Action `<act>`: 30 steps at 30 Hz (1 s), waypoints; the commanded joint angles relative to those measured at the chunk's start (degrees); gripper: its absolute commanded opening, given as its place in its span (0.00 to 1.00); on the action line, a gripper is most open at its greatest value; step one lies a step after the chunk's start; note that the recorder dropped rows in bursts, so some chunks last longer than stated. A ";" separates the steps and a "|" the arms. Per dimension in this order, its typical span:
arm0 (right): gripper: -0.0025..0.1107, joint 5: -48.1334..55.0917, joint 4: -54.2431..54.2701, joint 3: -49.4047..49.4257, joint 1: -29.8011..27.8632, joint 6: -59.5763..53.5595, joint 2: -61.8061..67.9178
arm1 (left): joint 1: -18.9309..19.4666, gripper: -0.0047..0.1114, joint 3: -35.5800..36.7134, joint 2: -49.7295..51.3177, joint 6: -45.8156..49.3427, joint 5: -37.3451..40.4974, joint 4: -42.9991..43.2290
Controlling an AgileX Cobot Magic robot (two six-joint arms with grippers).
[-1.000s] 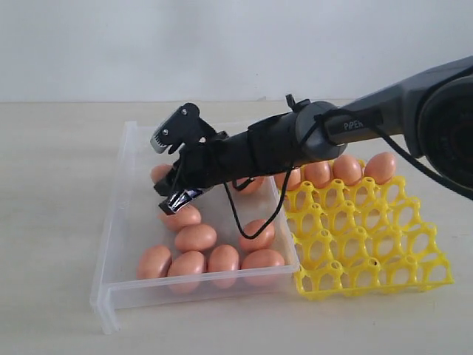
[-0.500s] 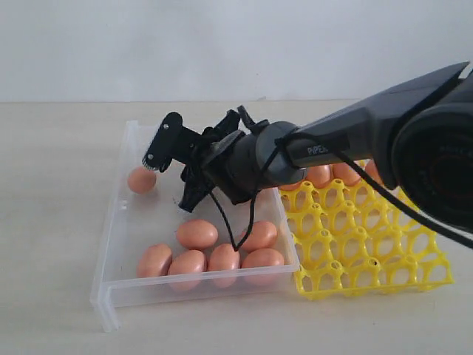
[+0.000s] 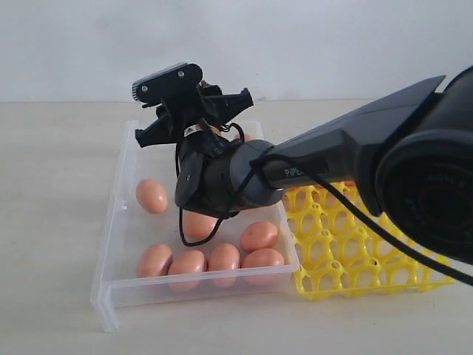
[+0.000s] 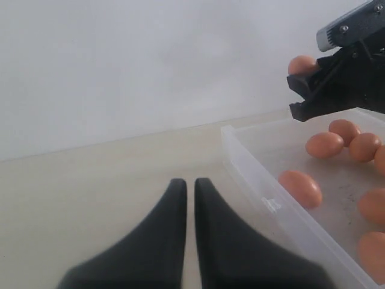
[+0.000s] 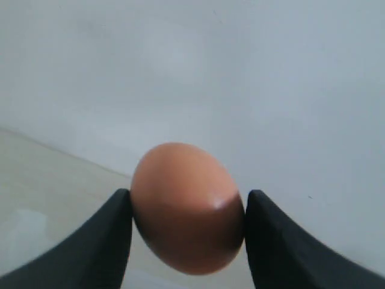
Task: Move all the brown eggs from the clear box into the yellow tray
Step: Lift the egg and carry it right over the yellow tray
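My right gripper [image 5: 187, 201] is shut on a brown egg [image 5: 186, 223], one finger on each side of it. In the exterior view this gripper [image 3: 194, 117] is lifted above the far part of the clear box [image 3: 118, 222], its arm reaching in from the right. Several brown eggs lie in the box: one apart at the left [image 3: 151, 196], the others along the near wall [image 3: 187, 262], in the middle and at the right. The yellow tray [image 3: 369, 255] adjoins the box on the right; the arm hides its far rows. My left gripper [image 4: 190, 183] is shut and empty over the bare table beside the box [image 4: 264, 192].
The right arm's thick dark body [image 3: 332, 155] and a looping black cable [image 3: 194, 238] hang over the box's right half and the tray's far side. A pale wall stands behind the beige table [image 3: 52, 222].
The right gripper has risen out of the box with an egg and swung its fingers upward. One egg in the box has ended up apart near the left wall.
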 commanded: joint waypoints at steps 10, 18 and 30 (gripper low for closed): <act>0.02 -17.13 -59.54 14.89 -6.21 57.15 -8.16 | -0.33 0.07 0.23 -0.04 -0.29 -0.18 -0.13; 0.02 -19.52 -74.06 32.25 -16.57 64.63 -17.72 | -0.33 0.07 0.23 -0.04 -0.29 -0.18 -0.13; 0.02 -19.52 -74.18 52.20 -33.63 87.98 -27.63 | -0.33 0.07 0.23 -0.04 -0.29 -0.18 -0.13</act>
